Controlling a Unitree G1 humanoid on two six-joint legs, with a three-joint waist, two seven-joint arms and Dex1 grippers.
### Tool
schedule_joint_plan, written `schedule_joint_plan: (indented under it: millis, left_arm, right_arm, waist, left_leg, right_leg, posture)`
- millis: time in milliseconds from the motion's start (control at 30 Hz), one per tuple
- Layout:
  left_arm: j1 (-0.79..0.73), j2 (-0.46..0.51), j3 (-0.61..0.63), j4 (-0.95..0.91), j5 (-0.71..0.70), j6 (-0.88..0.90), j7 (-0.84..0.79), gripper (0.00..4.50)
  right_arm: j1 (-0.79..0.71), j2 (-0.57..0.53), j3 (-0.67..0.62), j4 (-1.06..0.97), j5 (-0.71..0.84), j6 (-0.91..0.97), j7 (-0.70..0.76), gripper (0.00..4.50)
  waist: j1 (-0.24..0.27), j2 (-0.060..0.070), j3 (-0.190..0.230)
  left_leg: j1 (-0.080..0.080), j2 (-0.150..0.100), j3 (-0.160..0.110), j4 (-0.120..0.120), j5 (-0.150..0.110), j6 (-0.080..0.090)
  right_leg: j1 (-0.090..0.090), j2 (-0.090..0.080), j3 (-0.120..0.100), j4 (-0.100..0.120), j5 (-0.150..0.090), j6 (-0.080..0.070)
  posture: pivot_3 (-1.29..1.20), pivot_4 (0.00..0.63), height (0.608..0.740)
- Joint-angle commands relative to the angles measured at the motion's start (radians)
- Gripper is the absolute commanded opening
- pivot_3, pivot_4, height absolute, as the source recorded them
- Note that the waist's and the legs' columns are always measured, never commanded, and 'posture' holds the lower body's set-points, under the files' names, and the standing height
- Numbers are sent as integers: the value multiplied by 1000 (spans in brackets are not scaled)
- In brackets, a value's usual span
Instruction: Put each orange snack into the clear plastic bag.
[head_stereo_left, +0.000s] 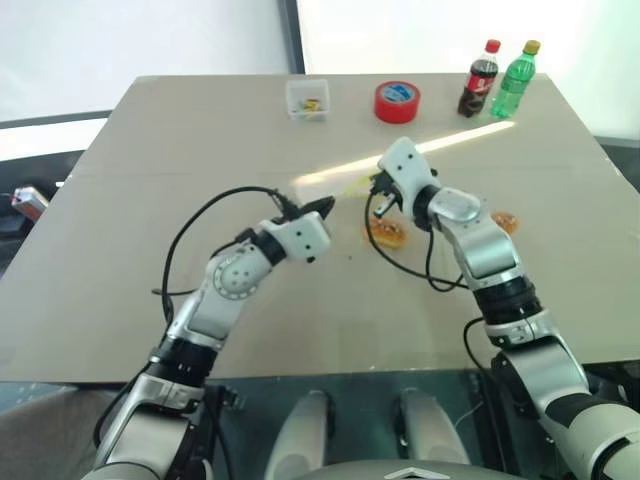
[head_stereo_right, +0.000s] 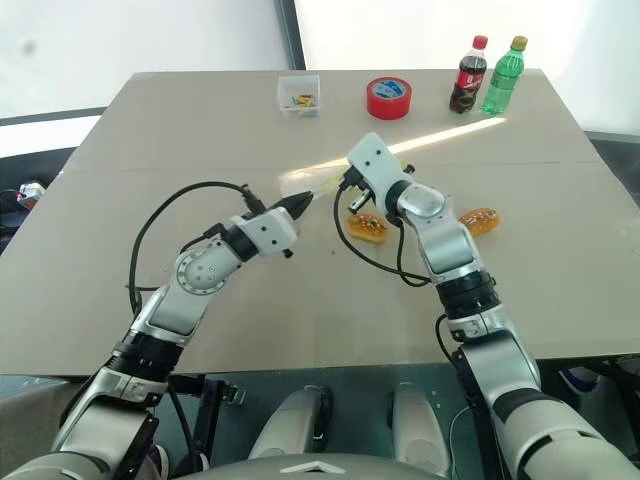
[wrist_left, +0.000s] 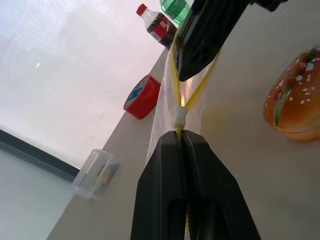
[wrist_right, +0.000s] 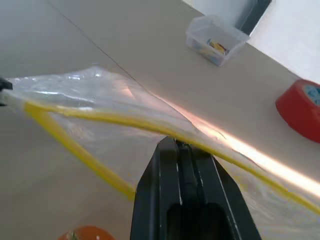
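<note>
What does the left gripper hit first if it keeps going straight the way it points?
Likely the right gripper: it sits directly ahead of the left gripper, both shut on the clear plastic bag and its yellow zip strip. Depth unclear.

We count two orange snacks: one (head_stereo_right: 367, 226) lies on the table just below the right gripper (head_stereo_right: 347, 183), the other (head_stereo_right: 479, 220) sits well off to that gripper's right, beside the right forearm. We count one clear plastic bag (wrist_right: 115, 125), stretched between the two grippers, with the left gripper (head_stereo_right: 303, 201) at its other end. Two grippers are in play. Far beyond both of them we count two bottles, one dark cola bottle (head_stereo_right: 464, 76) and one green bottle (head_stereo_right: 503, 77), standing side by side. We also count one red tape roll (head_stereo_right: 388, 97) and one small clear box (head_stereo_right: 299, 95) there.
</note>
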Motion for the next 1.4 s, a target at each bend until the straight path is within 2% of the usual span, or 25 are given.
schedule_joint_plan:
  millis: [33, 167, 233, 267, 367, 467, 600, 800, 933, 1067, 1167, 1400]
  left_arm:
    - [6, -3, 9, -52, -7, -25, -12, 0]
    - [14, 0, 17, -54, 3, -25, -15, 0]
    - [19, 1, 19, -56, 3, -26, -15, 0]
    - [22, 2, 20, -56, 4, -28, -15, 0]
    - [26, 2, 20, -55, 5, -32, -14, 0]
    - [25, 2, 19, -47, 8, -39, -13, 0]
    - [23, 4, 20, -36, 12, -45, -12, 0]
    - [16, 3, 30, -14, 30, -26, 4, 0]
    - [2, 5, 45, 4, 41, -21, 26, 0]
    - [-10, 7, 50, 18, 42, -25, 33, 0]
    - [-17, 6, 54, 25, 47, -27, 39, 0]
    - [-28, 1, 53, 38, 50, -27, 36, 0]
  right_arm:
    - [-21, -48, 77, 103, -83, -227, -10, 271]
    - [-50, -126, 157, 204, -161, -465, 22, 1729]
    - [-66, -149, 168, 240, -203, -535, -22, 2904]
    - [-74, -161, 178, 258, -236, -567, -49, 3178]
    - [-88, -195, 205, 297, -311, -642, -92, 4360]
    - [-86, -211, 210, 309, -344, -676, -102, 4438]
    - [-47, -201, 164, 246, -270, -618, -15, 4438]
    - [93, -226, 24, -166, 5, -242, 232, 4438]
    - [133, -234, -86, -351, 174, 51, 279, 4438]
    - [163, -248, -148, -431, 304, 259, 303, 4438]
    - [197, -264, -132, -425, 316, 290, 293, 4438]
    - [216, -246, -15, -198, 199, 102, 240, 4438]
  waist:
    - [0, 0, 0]
    - [1, 0, 0]
    - [0, 0, 0]
    - [-2, 0, 0]
    - [-1, 0, 0]
    - [0, 0, 0]
    - [0, 0, 0]
    - [3, 0, 0]
    - [4, 0, 0]
    - [4, 0, 0]
    - [4, 0, 0]
    - [2, 0, 0]
  left_leg:
    - [0, 0, 0, 0, 0, 0]
    - [0, 0, 2, 0, 0, 0]
    - [0, 0, 2, 0, 0, 0]
    - [0, 0, 2, 0, 0, 0]
    - [1, 0, 2, 0, 0, 0]
    - [0, 0, 2, 0, 0, 0]
    - [0, 0, 2, 0, 0, 0]
    - [0, 0, -1, 0, 0, 0]
    - [0, 0, -2, 1, 0, 0]
    - [0, 0, -2, 1, 0, 0]
    - [0, 0, -2, 1, 0, 0]
    - [0, 0, 0, 1, 0, 0]
  right_leg:
    - [0, 0, 0, 0, 0, 0]
    - [0, 0, 0, 0, 0, 0]
    - [0, 0, 0, 0, 0, 0]
    - [0, 0, 0, 0, 0, 0]
    - [0, 0, 0, 0, 0, 0]
    - [0, 0, 0, 0, 0, 0]
    - [0, 0, 1, 0, 0, 0]
    - [0, 0, 0, -1, 0, 0]
    - [1, 0, 0, 0, 0, 0]
    - [1, 0, -1, 0, 0, 0]
    - [1, 0, -1, 0, 0, 0]
    - [1, 0, 0, 0, 0, 0]
  posture:
    - [0, 150, 740]
    - [0, 150, 740]
    - [0, 150, 740]
    - [0, 150, 740]
    - [0, 150, 740]
    - [0, 150, 740]
    - [0, 150, 740]
    - [0, 150, 740]
    - [0, 150, 740]
    - [0, 150, 740]
    - [0, 150, 740]
    - [0, 150, 740]
